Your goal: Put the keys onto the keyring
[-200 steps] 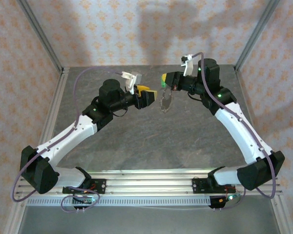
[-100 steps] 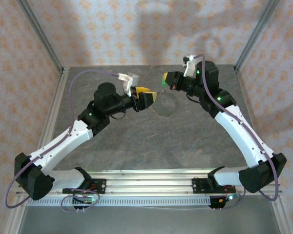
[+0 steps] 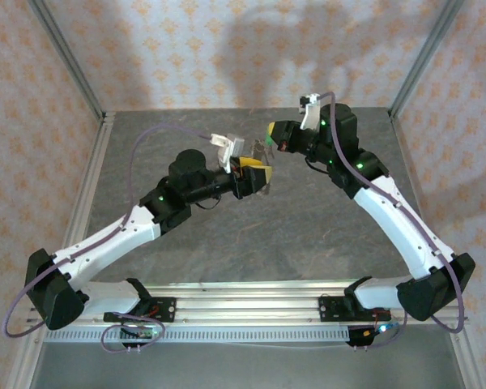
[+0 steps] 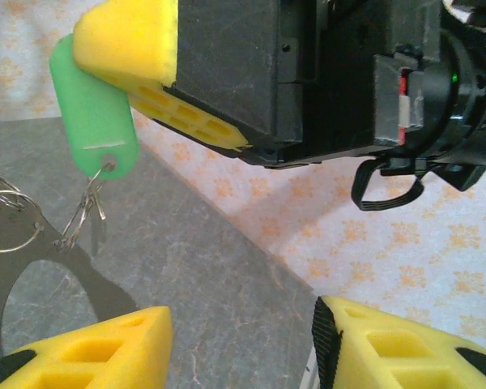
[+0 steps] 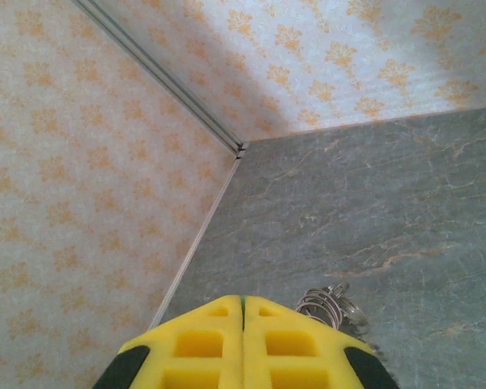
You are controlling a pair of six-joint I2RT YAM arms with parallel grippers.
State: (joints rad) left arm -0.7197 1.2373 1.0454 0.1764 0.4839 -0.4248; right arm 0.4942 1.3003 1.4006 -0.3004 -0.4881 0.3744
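Top external: high at 6 o'clock, facing down toward 12 over whole table (image 3: 308, 235). Left wrist: very near, tilted up at right gripper (image 4: 77, 49) and green key (image 4: 93, 113), both shared with top external. Right wrist: close over tabletop, facing its 11 o'clock corner.

The grey, veined worktop (image 3: 267, 235) carries an aluminium rail (image 3: 243, 293) along its 6 o'clock edge, holding the left arm base (image 3: 138, 306) at 7 o'clock and the right arm base (image 3: 358, 306) at 5.
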